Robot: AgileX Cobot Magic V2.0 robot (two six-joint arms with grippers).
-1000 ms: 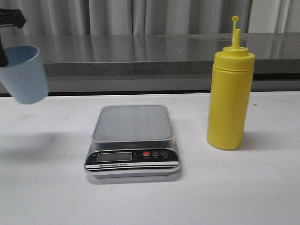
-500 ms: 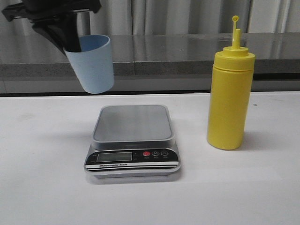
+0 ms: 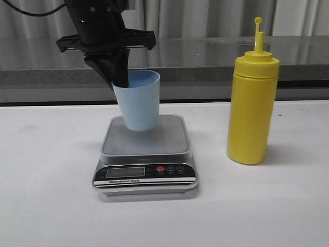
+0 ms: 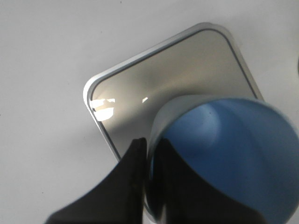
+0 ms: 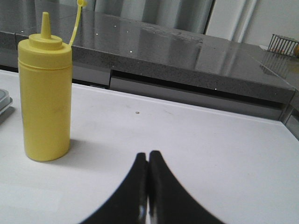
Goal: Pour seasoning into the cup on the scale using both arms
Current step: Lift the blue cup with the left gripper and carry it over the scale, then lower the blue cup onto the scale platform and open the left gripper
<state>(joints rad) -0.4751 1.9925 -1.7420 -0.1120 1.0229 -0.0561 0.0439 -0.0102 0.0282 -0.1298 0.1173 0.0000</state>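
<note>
The left gripper [image 3: 119,77] is clamped on the rim of the blue cup [image 3: 138,100], which hangs tilted over the back left part of the scale [image 3: 145,154]; whether its base touches is unclear. The yellow bottle [image 3: 252,105] stands upright on the white table [image 3: 46,206], apart from the scale's right edge. The right gripper [image 5: 148,184], fingers pressed together and holding nothing, is held well above bare table, well apart from the bottle.
</note>
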